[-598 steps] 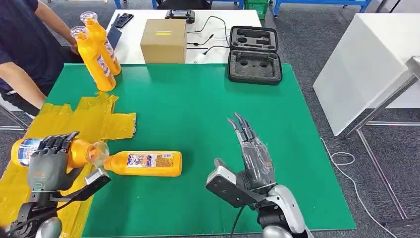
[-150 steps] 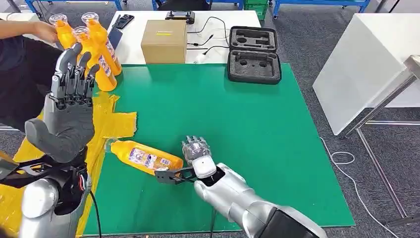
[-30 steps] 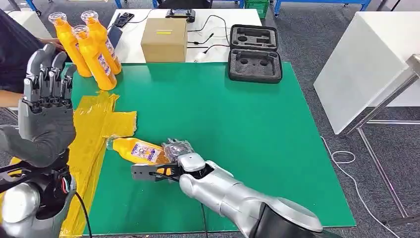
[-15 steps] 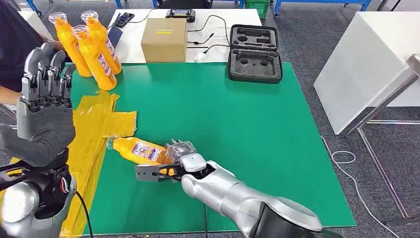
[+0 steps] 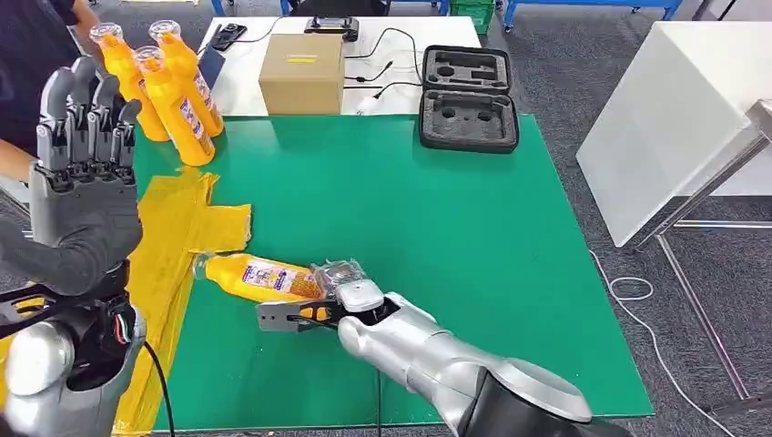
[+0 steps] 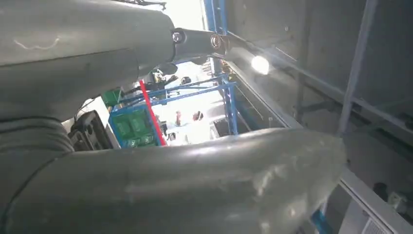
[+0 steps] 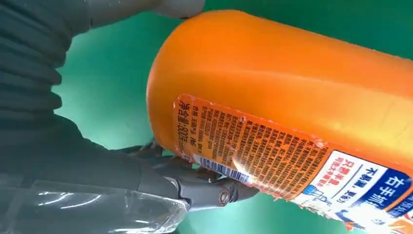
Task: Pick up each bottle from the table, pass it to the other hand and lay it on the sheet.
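Nearest the robot, at about 6 o'clock on the green table (image 5: 437,209), the right hand (image 5: 339,280) wraps its fingers around the base end of an orange bottle (image 5: 259,278). In the right wrist view the thumb sits over the top of the bottle (image 7: 292,97) and dark fingers (image 7: 195,187) curl under it beside the printed label, so the hand holds it. The bottle lies nearly level, its clear cap pointing toward 9 o'clock, just at the edge of the yellow sheet (image 5: 177,237); whether it rests on the table or is lifted just off it cannot be told.

At 8 to 9 o'clock the left hand (image 5: 82,196) is raised upright over the sheet, palm facing the robot, fingers straight, close together and holding nothing. The left wrist view is blurred grey hand parts (image 6: 170,185) against the room beyond.

The sheet spreads along the table's left side from 7 to 10 o'clock.

Farther off, at 10 to 11 o'clock, three more orange bottles (image 5: 177,109) stand upright in a cluster at the table's far left corner, with a person's dark sleeve (image 5: 32,64) just beside them. At 12 o'clock, a cardboard box (image 5: 301,75) sits on a white table (image 5: 255,55) behind, and at 1 o'clock an open black foam-lined case (image 5: 468,100) lies at the green table's far edge.
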Tool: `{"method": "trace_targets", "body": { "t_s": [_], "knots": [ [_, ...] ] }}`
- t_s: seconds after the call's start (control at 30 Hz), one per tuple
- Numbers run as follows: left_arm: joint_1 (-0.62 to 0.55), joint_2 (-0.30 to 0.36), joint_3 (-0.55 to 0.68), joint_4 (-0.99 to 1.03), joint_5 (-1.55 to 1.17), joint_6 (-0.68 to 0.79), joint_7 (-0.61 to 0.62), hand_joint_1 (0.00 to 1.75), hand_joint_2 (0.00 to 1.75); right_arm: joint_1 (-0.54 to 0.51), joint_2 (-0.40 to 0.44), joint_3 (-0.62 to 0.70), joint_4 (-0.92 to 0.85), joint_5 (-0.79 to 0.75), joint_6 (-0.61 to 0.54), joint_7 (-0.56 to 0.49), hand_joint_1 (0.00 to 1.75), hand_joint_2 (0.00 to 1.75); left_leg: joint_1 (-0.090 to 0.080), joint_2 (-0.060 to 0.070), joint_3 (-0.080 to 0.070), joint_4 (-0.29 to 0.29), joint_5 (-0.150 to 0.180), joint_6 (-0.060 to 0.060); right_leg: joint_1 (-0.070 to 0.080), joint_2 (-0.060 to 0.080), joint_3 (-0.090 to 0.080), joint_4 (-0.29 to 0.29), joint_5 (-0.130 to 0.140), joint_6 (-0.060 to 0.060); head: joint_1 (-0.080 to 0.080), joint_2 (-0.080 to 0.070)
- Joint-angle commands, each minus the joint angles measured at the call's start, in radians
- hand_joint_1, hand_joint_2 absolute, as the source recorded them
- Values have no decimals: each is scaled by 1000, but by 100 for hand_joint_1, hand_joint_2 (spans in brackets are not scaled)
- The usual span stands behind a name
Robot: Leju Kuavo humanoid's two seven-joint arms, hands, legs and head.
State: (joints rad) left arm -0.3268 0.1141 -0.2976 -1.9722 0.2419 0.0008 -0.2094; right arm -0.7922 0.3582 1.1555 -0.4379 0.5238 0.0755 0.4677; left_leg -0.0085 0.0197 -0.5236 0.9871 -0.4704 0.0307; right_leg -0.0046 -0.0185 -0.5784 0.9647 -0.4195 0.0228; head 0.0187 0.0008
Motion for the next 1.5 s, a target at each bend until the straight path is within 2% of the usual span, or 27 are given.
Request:
{"method": "trace_targets", "body": {
  "t_s": [0.03,0.23,0.33,0.4,0.47,0.63,0.7,0.77,0.8,0.87,0.9,0.93,1.0,1.1,1.13,1.2,1.27,1.33,1.4,1.43,1.5],
  "knots": [
    [-38,-10,-26,60,3,1,-4,0,0,-30,-13,-6,75,5,14,-2,175,175,1,-5,1,0,0,-3,0,-3,2,0,-1,-1,0,0],
    [-95,-19,-44,112,18,-9,-12,0,0,-32,-63,-20,81,91,62,4,175,175,1,-7,1,0,0,-2,1,-5,3,-1,-1,0,0,0],
    [-109,-23,-42,117,26,-2,-4,0,0,-42,-106,-1,67,187,104,58,175,175,1,-8,1,1,0,-3,1,-5,3,0,-2,0,0,0],
    [-115,-30,-43,130,28,-2,-3,0,0,-36,-147,-54,56,202,134,65,175,175,0,-5,0,0,0,-1,0,-4,2,0,-1,0,0,0],
    [-125,-36,-48,153,40,-7,-2,0,0,-22,-222,-73,29,251,99,40,175,175,1,-8,0,0,1,-1,0,-6,3,-1,-1,0,0,0],
    [-111,-46,-41,176,58,-5,-19,0,0,121,-398,-233,4,334,-95,-9,175,175,0,-13,4,-2,2,-1,0,-10,9,-5,0,1,0,0],
    [-109,-52,-36,170,59,-1,-24,0,0,181,-436,-301,11,346,-143,-24,175,175,-2,-12,6,-2,1,-1,-2,-10,10,-5,-1,1,0,0],
    [-102,-68,-23,147,54,12,-26,0,0,219,-450,-352,20,357,-154,-25,175,175,-2,-17,8,-3,2,-2,-2,-13,14,-8,0,1,0,0],
    [-96,-76,-11,130,46,23,-18,0,0,242,-460,-379,17,380,-171,-41,175,175,-2,-12,9,-2,1,-2,-2,-9,13,-6,0,0,0,0],
    [-77,-74,11,97,42,36,-14,0,0,276,-480,-419,-3,397,-201,-100,175,175,-2,-13,11,-3,1,-1,-2,-10,16,-7,0,0,0,0],
    [-71,-68,20,88,38,48,-14,0,0,293,-491,-440,-23,412,-233,-141,33,175,-2,-11,13,-3,0,-1,-2,-8,17,-7,0,0,0,0],
    [-60,-57,33,76,39,57,-16,0,0,297,-501,-444,-32,463,-290,-150,0,175,-2,-12,13,-2,0,0,-2,-9,17,-7,0,0,0,0],
    [-57,-48,38,75,40,58,-17,0,0,284,-498,-460,-29,471,-288,-146,0,175,-3,-8,16,-1,-1,1,-3,-6,19,-6,0,0,0,0],
    [-55,-49,40,76,40,59,-17,0,0,281,-494,-468,-31,479,-274,-147,0,175,-3,-10,15,-2,0,0,-3,-7,19,-7,1,0,0,0],
    [-58,-51,36,78,40,59,-17,0,0,280,-492,-470,-33,482,-272,-146,0,0,-3,-7,17,-1,-1,1,-3,-5,20,-5,0,0,0,0],
    [-53,-35,42,74,43,78,-28,0,0,228,-481,-469,-31,549,-244,-124,0,0,-3,-7,17,-1,0,1,-3,-5,19,-6,1,0,0,0],
    [-44,-27,54,63,48,88,-30,0,0,164,-471,-479,-70,574,-148,-130,0,0,-3,-6,15,0,0,0,-3,-3,16,-5,2,0,0,0],
    [-37,-22,66,52,51,93,-26,0,0,118,-476,-489,-242,590,32,-142,0,0,-5,0,16,1,-1,3,-5,2,17,-2,2,2,0,0],
    [-6,-5,84,17,47,98,-19,0,0,84,-474,-507,-470,652,137,-82,0,0,-5,3,14,2,-1,3,-6,5,14,0,3,3,0,0],
    [-5,-2,94,1,45,101,-14,0,0,52,-438,-542,-535,644,178,-38,0,0,-5,3,14,2,0,3,-6,6,14,-1,4,3,0,0],
    [54,1,119,-42,23,101,-8,0,0,19,-380,-631,-727,608,144,23,0,0,-5,8,11,4,-1,2,-6,11,9,2,4,3,0,0]
  ]
}}
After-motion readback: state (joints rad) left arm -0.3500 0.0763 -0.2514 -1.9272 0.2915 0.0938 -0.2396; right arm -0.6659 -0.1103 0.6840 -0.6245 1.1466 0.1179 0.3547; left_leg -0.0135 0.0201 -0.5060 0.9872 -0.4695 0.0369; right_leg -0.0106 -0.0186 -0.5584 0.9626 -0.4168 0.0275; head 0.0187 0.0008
